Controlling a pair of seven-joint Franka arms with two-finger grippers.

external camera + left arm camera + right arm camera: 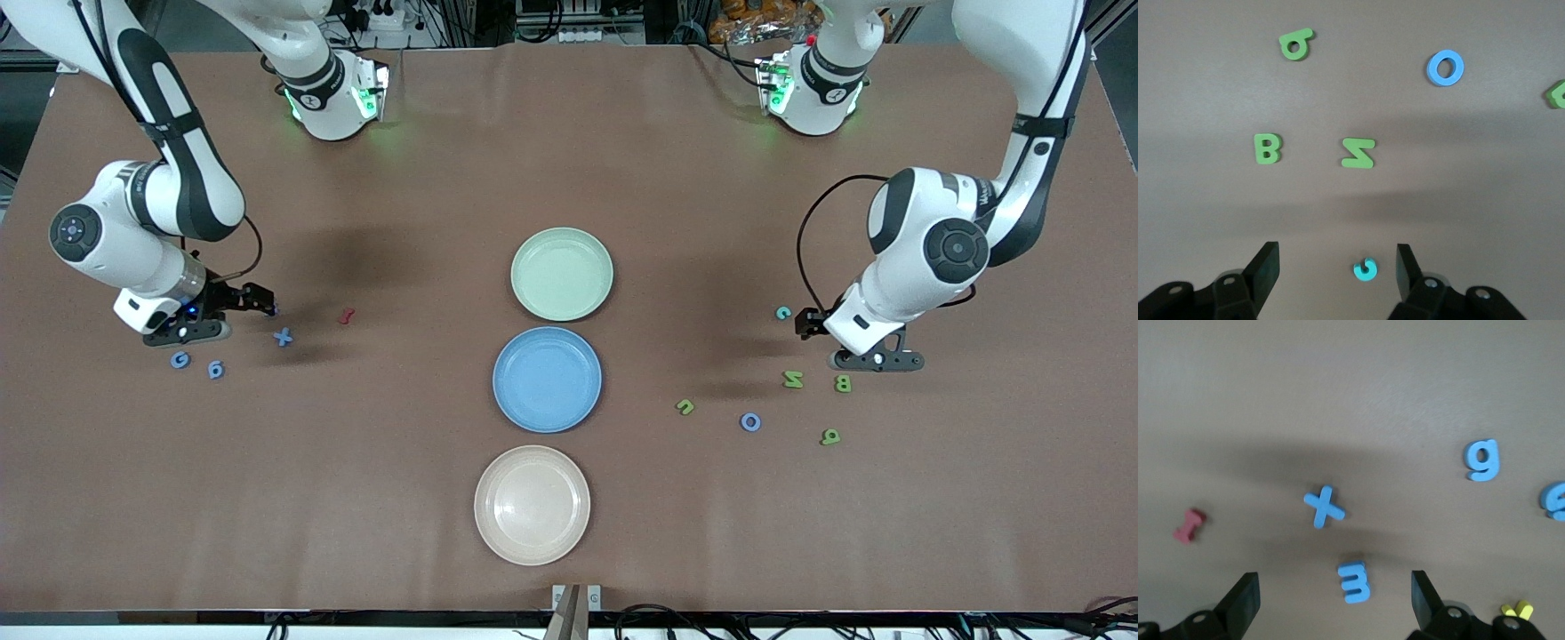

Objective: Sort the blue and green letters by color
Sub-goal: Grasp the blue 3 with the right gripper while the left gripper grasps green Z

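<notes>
Covering table (569, 133): plain brown sheet

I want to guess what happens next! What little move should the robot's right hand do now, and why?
Probably go straight down. The right hand is open over the blue M, which lies between its fingers, and no letter is in the blue plate yet. The left hand is open over a teal letter.

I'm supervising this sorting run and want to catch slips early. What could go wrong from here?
1. The left claw is open over a small teal letter, neither plainly blue nor green; it might land on the wrong plate.
2. The right claw is open over the blue M, with the blue X close by; a finger could nudge it.
</notes>
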